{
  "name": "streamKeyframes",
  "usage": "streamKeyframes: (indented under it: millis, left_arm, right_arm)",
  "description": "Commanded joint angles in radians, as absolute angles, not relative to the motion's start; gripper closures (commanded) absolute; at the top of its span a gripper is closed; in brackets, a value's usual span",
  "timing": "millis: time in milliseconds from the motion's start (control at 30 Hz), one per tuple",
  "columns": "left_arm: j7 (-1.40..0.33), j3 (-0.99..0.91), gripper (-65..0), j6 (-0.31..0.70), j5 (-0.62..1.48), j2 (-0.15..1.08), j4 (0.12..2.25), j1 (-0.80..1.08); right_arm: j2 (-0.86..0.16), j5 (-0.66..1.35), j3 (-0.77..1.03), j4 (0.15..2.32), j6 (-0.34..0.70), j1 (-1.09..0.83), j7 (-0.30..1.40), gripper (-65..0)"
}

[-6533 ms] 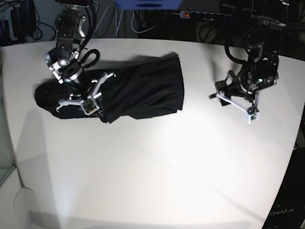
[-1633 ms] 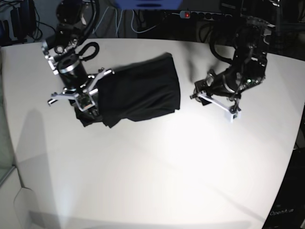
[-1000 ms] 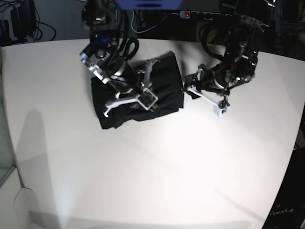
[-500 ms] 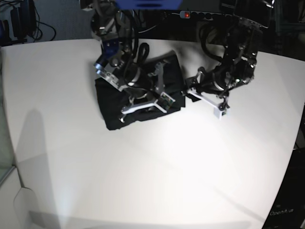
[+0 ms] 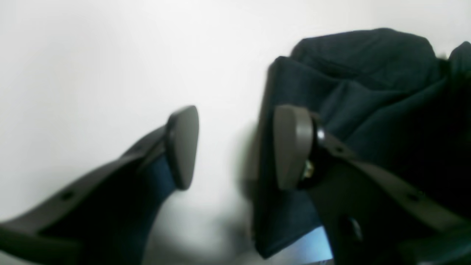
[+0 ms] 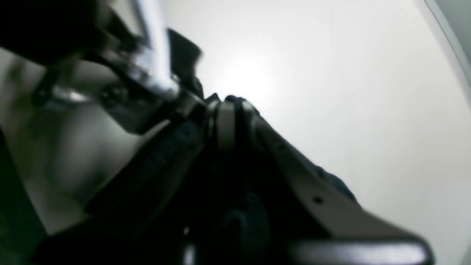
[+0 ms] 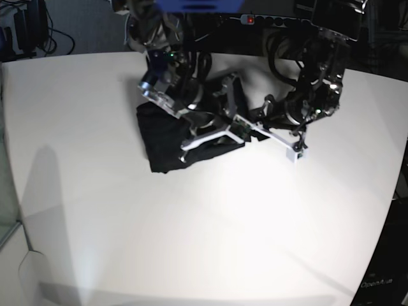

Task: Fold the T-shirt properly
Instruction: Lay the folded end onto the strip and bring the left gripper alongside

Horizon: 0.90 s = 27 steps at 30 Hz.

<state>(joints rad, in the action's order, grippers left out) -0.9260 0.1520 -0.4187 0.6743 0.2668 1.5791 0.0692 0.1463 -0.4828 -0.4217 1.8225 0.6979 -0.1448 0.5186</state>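
Fold-over in hand — T-shirt (image 7: 167, 137) bunched on the table (image 7: 191, 242).
Right gripper (image 6: 226, 123) fingers pinch cloth; left gripper (image 5: 235, 147) fingers wide at the hem — next, lay and release.

White table (image 7: 191, 229), power strip (image 7: 268, 20)

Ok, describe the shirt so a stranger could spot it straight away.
On the white table, look toward the far side, under the two arms. The shirt is the bundled black cloth there, the only soft thing among hard metal parts.
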Motion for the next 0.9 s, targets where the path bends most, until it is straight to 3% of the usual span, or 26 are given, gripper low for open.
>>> streamKeyframes:
  millis: [0,300,600,867]
  left_arm:
    - [-0.977,0.156,-33.2,-0.449,0.651,0.271,1.563,0.084]
    - [-0.978,0.154,-33.2,-0.449,0.661,0.274,1.578,0.087]
    - [-0.983,0.150,-33.2,-0.455,0.662,0.309,1.747,0.125]
    - [-1.133,0.068,-33.2,-0.458,0.661,0.305,1.840,0.127]
  right_arm:
    - [0.157,-0.458,-0.452,1.844,0.698,-0.136,0.492,0.0]
    - [0.157,-0.456,-0.545,1.810,0.698,-0.134,0.490,0.0]
    - [0.157,-0.456,-0.539,1.790,0.698,-0.133,0.490,0.0]
    - [0.157,-0.458,-0.526,1.784,0.698,-0.133,0.490,0.0]
